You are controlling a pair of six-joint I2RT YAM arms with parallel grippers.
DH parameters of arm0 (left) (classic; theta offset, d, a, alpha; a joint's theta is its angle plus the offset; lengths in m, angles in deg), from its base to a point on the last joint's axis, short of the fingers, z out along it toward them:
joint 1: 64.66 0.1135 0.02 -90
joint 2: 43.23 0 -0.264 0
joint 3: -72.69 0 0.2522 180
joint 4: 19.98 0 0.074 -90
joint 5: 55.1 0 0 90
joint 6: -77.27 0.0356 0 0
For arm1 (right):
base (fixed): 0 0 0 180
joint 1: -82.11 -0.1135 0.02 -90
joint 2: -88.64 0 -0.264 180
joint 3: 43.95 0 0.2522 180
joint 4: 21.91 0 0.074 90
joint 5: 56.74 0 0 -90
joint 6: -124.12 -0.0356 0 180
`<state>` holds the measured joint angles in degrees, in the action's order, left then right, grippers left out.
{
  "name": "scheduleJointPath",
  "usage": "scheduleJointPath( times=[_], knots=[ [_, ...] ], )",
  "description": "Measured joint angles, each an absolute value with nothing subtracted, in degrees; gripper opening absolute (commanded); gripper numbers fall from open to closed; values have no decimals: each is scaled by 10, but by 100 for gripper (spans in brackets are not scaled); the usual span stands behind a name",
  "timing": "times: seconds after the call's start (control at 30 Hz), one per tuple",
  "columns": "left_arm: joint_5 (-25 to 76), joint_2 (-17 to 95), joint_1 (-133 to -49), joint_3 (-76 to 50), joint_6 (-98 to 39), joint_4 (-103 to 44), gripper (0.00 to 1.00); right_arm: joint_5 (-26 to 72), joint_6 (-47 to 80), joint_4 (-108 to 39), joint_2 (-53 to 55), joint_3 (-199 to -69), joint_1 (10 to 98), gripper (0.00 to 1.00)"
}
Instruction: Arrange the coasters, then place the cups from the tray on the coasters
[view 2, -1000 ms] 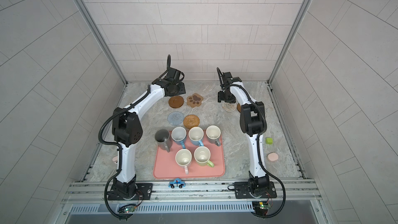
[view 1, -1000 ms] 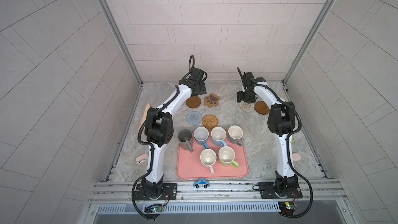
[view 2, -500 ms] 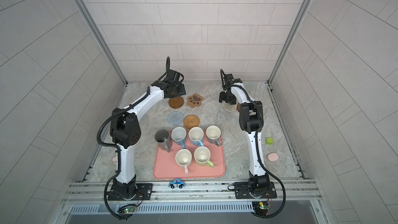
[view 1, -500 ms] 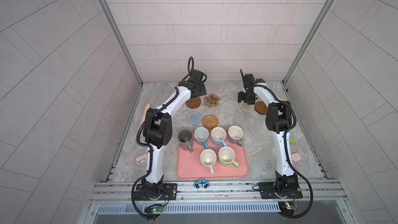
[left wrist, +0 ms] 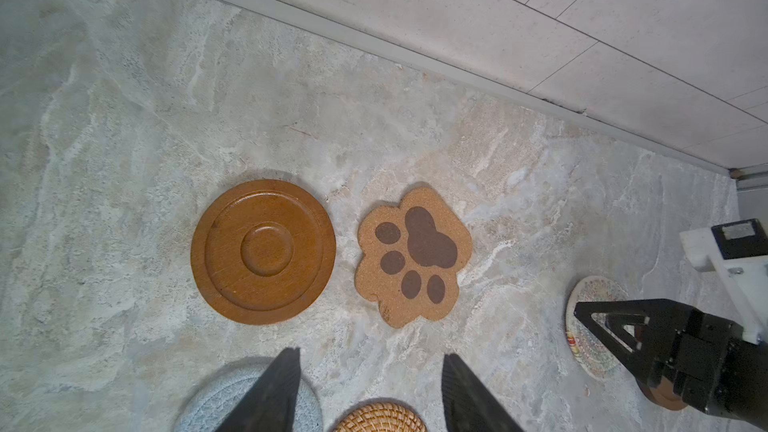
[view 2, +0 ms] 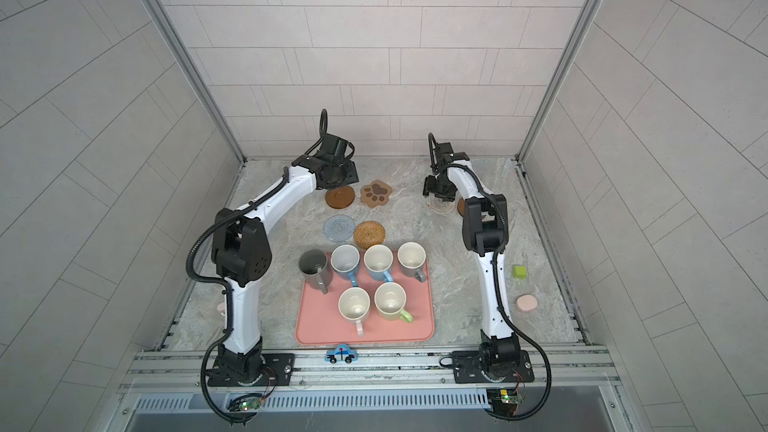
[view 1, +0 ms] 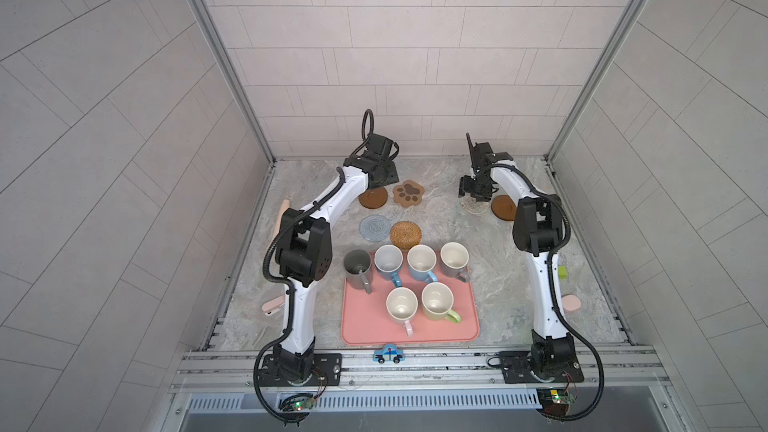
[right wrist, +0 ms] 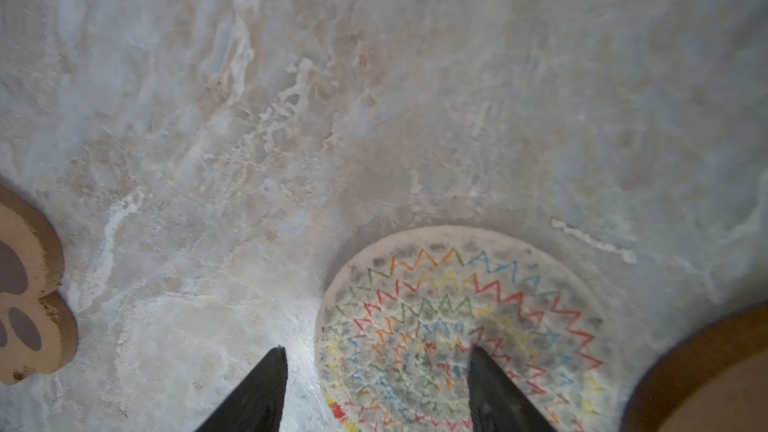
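Left claw (left wrist: 370,354) hangs raised above the left group of coasters, fingers spread and holding nothing. Below it lie the dark brown disc (left wrist: 263,251) and the paw-print coaster (left wrist: 413,257), with the grey-blue woven coaster (view 1: 375,228) and the golden rattan coaster (view 1: 405,235) nearer the tray. These four mats sit close together in a two-by-two patch (the last pair almost touch). My worry there is crowding: a mug lowered onto one mat could catch its handle on a neighbouring mug or nudge the mat beside it.

Further right, the cream woven coaster (right wrist: 457,305) lies just beside the second dark brown disc (view 1: 503,207). Right claw (right wrist: 377,349) hovers low over the cream mat with its jaws apart, pinching nothing. One finger is above the weave and the other is off the rim, over bare stone. If it closes like that, the thin, soft mat will probably buckle or slide rather than lift. A drag could also push it onto the brown disc. The wrist view is blurred, so I cannot tell whether a fingertip touches the weave.

All six cups (view 1: 422,261) stand on the pink tray (view 1: 365,328) near the front, packed tight with handles pointing various ways. A careless grab at one may knock the next.
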<state>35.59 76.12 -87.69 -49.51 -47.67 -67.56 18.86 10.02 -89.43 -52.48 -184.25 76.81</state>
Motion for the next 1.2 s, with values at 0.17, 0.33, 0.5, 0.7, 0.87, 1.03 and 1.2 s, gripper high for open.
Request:
scheduleJointPath(
  times=[0.17, 0.33, 0.5, 0.7, 0.87, 1.03, 1.2],
  knots=[
    [360, 760, -876, -494, -477, -676, 61, 172, 92, -884, -530, -1848, 766, 70],
    [361, 760, -875, -494, -477, -677, 61, 155, 82, -875, -547, -1876, 756, 69],
    [366, 760, -875, -494, -477, -678, 61, 142, 77, -863, -558, -1892, 741, 69],
    [372, 759, -875, -494, -477, -679, 61, 127, 72, -850, -562, -1895, 723, 69],
    [375, 756, -875, -494, -477, -679, 61, 114, 67, -842, -569, -1903, 714, 69],
    [376, 752, -875, -494, -477, -679, 61, 105, 64, -839, -576, -1914, 708, 69],
    [376, 752, -875, -494, -477, -679, 61, 97, 58, -835, -583, -1924, 703, 68]
  ],
)
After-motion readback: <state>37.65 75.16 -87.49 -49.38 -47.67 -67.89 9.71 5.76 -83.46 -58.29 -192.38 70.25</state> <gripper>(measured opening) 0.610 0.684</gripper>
